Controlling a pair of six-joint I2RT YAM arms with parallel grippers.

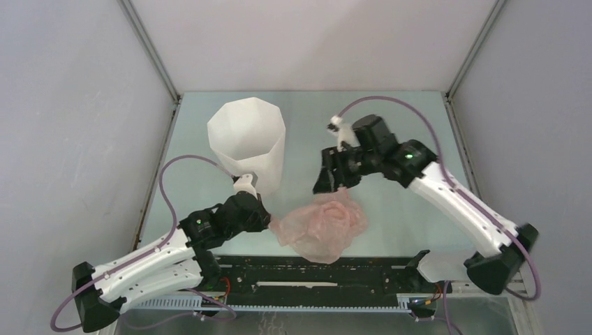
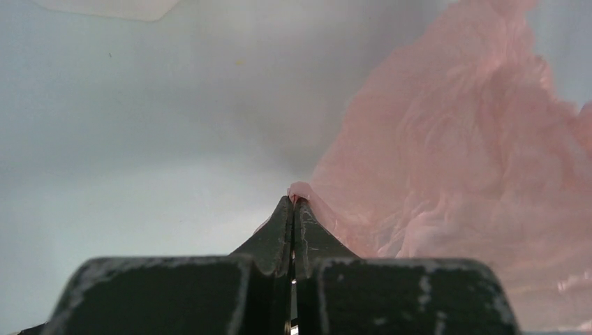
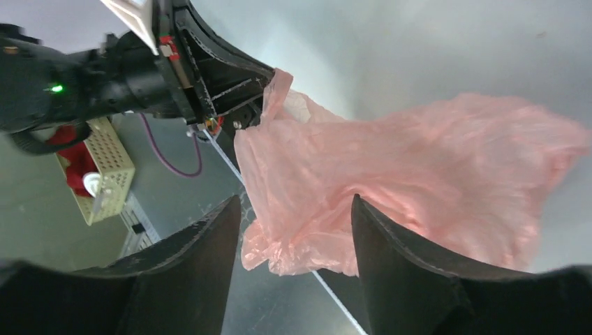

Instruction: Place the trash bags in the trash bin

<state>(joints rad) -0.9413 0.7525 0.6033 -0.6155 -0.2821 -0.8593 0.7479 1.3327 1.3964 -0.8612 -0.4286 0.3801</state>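
The pale-pink trash bag point(image 1: 322, 225) hangs crumpled above the table in front of the arms. My left gripper point(image 1: 268, 220) is shut on the bag's left edge; in the left wrist view a pink fold sticks out between the closed tips point(image 2: 294, 201) and the bag point(image 2: 461, 174) spreads to the right. My right gripper point(image 1: 328, 187) is open just above the bag's far edge; in the right wrist view its fingers point(image 3: 209, 237) stand wide apart with the bag point(image 3: 412, 181) between and below them. The white faceted trash bin point(image 1: 248, 143) stands upright behind the left gripper.
A black rail point(image 1: 321, 269) runs along the table's near edge, just in front of the bag. Grey enclosure walls point(image 1: 77, 105) stand at left, right and back. A small cream perforated box point(image 3: 105, 171) shows near the left arm in the right wrist view.
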